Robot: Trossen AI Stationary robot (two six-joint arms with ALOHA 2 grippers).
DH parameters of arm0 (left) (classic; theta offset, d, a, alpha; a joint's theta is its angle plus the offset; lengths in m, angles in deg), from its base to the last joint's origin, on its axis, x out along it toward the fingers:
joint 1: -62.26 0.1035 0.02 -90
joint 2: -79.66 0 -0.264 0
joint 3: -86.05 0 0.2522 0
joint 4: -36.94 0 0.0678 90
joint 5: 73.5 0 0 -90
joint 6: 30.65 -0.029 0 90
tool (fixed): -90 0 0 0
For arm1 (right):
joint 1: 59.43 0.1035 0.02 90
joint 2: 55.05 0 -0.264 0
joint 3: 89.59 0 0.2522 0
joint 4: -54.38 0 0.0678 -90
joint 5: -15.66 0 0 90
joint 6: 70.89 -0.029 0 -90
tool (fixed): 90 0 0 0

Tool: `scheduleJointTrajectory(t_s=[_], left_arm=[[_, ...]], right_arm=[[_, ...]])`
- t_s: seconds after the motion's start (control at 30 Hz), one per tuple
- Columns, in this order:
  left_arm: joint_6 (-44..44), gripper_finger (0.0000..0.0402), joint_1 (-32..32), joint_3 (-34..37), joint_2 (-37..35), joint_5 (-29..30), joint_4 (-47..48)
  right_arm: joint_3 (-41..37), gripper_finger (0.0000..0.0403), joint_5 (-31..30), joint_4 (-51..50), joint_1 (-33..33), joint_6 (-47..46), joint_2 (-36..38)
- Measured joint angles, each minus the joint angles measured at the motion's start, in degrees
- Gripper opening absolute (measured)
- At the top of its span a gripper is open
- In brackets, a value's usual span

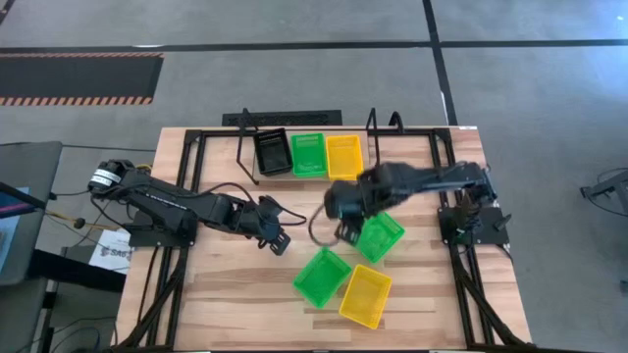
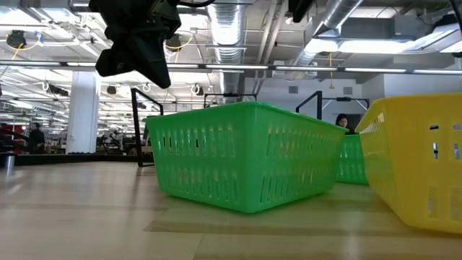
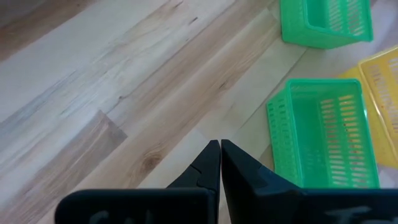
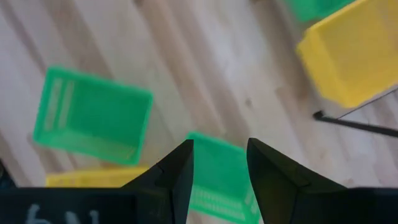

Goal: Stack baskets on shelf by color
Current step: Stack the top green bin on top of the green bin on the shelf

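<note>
We see black (image 1: 272, 151), green (image 1: 308, 154) and yellow (image 1: 343, 156) baskets on the shelf (image 1: 257, 118); in front of it lie two green baskets (image 1: 379, 236) (image 1: 322, 277) and one yellow basket (image 1: 365, 296).

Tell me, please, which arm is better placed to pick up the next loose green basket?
Right. The right gripper hangs open beside the nearer green basket, which shows between its fingers in its wrist view. The left gripper is shut, over bare table.

glossy plastic mesh baskets (image 2: 242, 155); smooth pale wood table (image 1: 235, 284).
</note>
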Motion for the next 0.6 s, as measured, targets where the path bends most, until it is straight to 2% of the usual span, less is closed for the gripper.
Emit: scheduleJointTrajectory(t_s=[0.2,0.6], left_arm=[[1.9,0.0019,0.0,0.0,0.0,1.1,0.0],[5.6,0.0080,0.0,0.0,0.0,-1.0,-7.0]], right_arm=[[-4.9,0.0169,0.2,0.0,7.1,-0.3,0.0],[-18.9,0.0169,-0.3,0.0,17.8,-10.9,0.0]])
